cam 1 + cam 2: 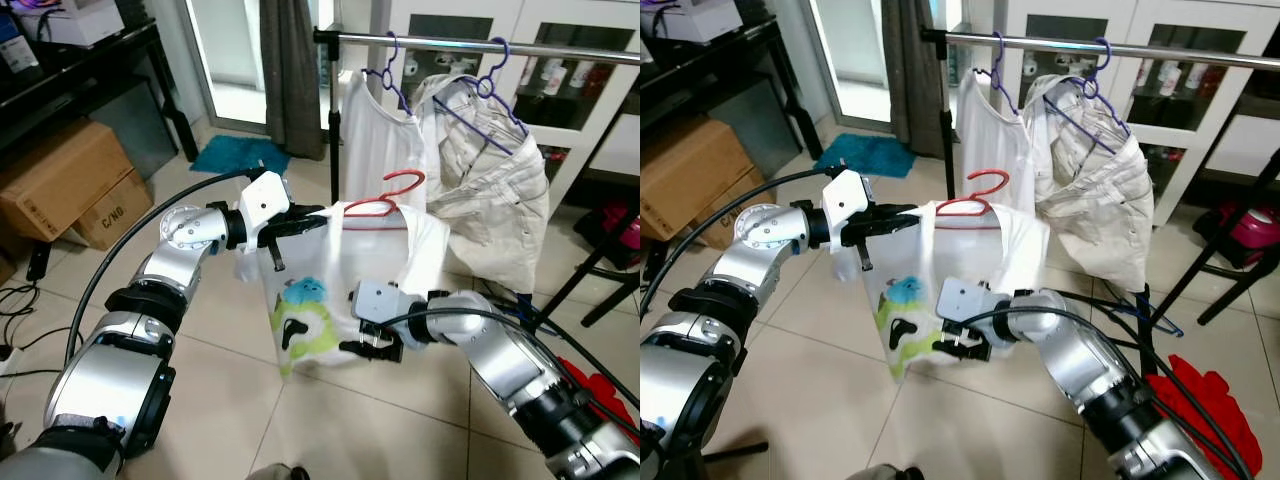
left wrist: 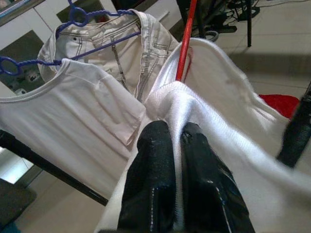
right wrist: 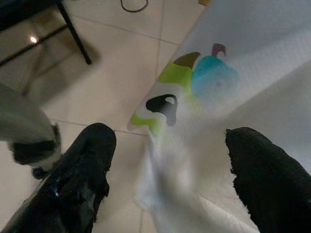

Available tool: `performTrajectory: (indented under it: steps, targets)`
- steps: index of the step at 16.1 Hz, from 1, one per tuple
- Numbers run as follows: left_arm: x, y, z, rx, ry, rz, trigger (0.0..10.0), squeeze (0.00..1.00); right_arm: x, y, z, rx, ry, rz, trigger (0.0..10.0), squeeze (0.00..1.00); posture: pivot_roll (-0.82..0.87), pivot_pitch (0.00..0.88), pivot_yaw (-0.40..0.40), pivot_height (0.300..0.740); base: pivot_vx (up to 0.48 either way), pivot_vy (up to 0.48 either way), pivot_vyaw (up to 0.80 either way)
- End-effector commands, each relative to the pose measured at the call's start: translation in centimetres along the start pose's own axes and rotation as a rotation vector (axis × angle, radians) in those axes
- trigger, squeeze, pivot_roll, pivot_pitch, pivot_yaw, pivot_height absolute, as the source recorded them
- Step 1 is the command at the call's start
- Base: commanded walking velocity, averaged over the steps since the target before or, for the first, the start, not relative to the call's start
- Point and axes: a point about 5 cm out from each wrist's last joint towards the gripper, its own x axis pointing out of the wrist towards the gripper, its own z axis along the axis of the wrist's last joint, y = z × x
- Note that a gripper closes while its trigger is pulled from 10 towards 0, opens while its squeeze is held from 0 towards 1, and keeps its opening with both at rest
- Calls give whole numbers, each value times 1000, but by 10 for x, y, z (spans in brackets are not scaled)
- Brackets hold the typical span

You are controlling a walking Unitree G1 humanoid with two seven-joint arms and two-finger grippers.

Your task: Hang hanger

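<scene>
On the left, the left gripper (image 1: 300, 222) has its fingers pinched shut on the shoulder of the white shirt (image 1: 330, 290), holding up the red hanger (image 1: 385, 205) inside it, hook uppermost. The rail (image 1: 480, 45) lies farther off, above and to the right of that hook, running left to right with two purple hangers on it, so the lift likely falls to the left arm. Lower right, the right gripper (image 1: 372, 345) stands open at the shirt's hem.

Two hung garments (image 1: 470, 190) are crowding the rail's (image 1: 560, 47) middle; bare rail is lying open to the right, a dark curtain (image 1: 290, 70) standing left.
</scene>
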Motion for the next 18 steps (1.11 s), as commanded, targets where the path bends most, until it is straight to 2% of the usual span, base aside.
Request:
performTrajectory:
  steps: [1,2,3,4,5,6,8,9,10,11,14,15,17,18]
  targets:
    - [0,4,8,51,-9,-11,0,0,-1,-7,3,24,-25,-57,10000,1000,-153,0,115,740,0,0,0]
    - [-1,4,7,56,-7,-15,0,0,-4,-16,1,15,-4,-143,10000,1000,-154,0,117,740,0,0,0]
    - [-1,3,7,60,-5,-20,0,0,-6,-15,-1,28,-17,-110,10000,1000,-154,0,117,740,0,0,0]
    - [-3,4,7,62,-8,-24,0,0,-15,-23,-1,-5,-20,-164,10000,1000,-154,0,117,740,0,0,0]
    - [-6,5,8,59,-16,-24,0,0,-27,-29,7,-19,-98,-189,10000,1000,-154,0,117,740,0,0,0]
    - [-10,7,8,55,-23,-25,0,0,-36,-31,15,5,-190,-187,10000,1000,-152,0,118,740,0,0,0]
    - [-20,10,13,-15,-102,-65,0,0,-70,-37,25,24,-360,-186,10000,1000,-157,0,121,740,0,0,0]
    - [-26,10,16,-37,-132,-113,0,0,-87,-38,22,56,-392,-156,10000,361,-159,0,121,740,0,0,0]
    - [-28,10,17,-43,-139,-128,0,0,-92,-38,21,70,-395,-141,10000,361,-159,0,121,740,0,0,0]
    - [-35,10,19,-51,-152,-166,0,0,-106,-39,12,74,-375,-106,10000,0,-161,0,121,740,0,0,0]
    - [-48,12,28,-55,-188,-197,0,0,-131,-38,-3,111,-305,-28,10000,0,-157,0,103,740,0,0,0]
    - [-53,12,27,-66,-188,-195,0,0,-138,-42,-3,114,-309,-47,10000,0,-156,0,97,740,0,0,0]
    - [-57,10,26,-76,-187,-199,0,0,-147,-52,0,136,-355,-102,10000,0,-155,0,90,740,0,0,0]
    - [-58,5,26,-87,-188,-222,0,0,-157,-63,7,151,-423,-164,10000,0,-160,0,88,740,0,0,0]
